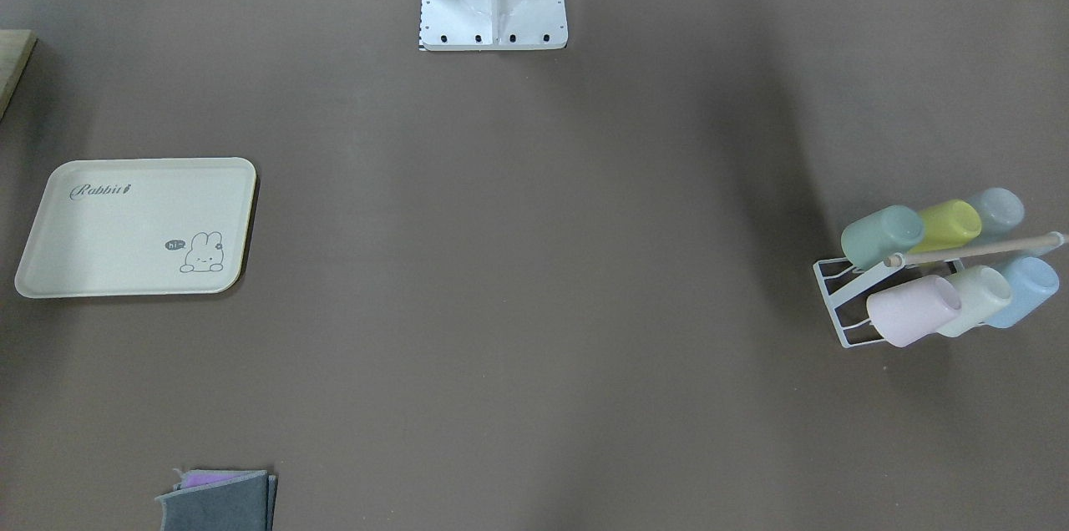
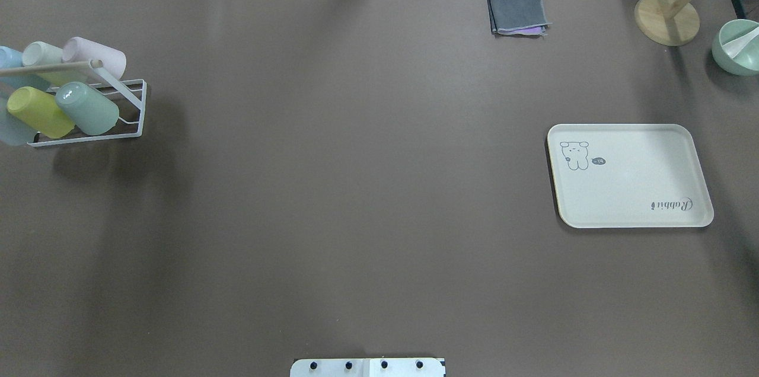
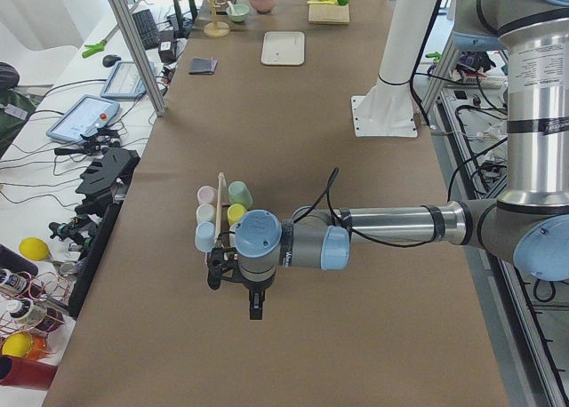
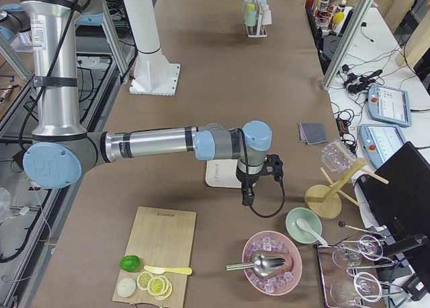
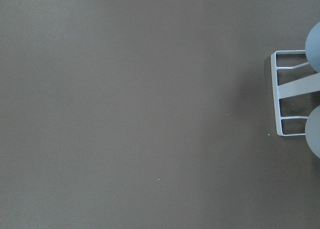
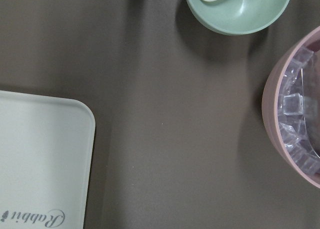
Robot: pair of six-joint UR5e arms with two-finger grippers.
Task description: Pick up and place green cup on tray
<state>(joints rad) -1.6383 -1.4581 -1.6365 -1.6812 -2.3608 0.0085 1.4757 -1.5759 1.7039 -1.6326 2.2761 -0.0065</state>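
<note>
Overhead exterior, green cup (image 2: 88, 108) in rack (image 2: 142, 116) beside yellow cup (image 2: 38, 111), tray (image 2: 634, 187) well apart, jaws' state unclear.

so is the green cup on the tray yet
No, the green cup sits tilted on the white rack, at the opposite end of the table from the tray.

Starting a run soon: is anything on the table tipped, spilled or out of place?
Nothing stands out. The mint-green plastic cup sits tilted on the white wire rack with the other pastel cups, as the rack holds them, and the cream rectangular plastic tray lies flat and bare.
</note>
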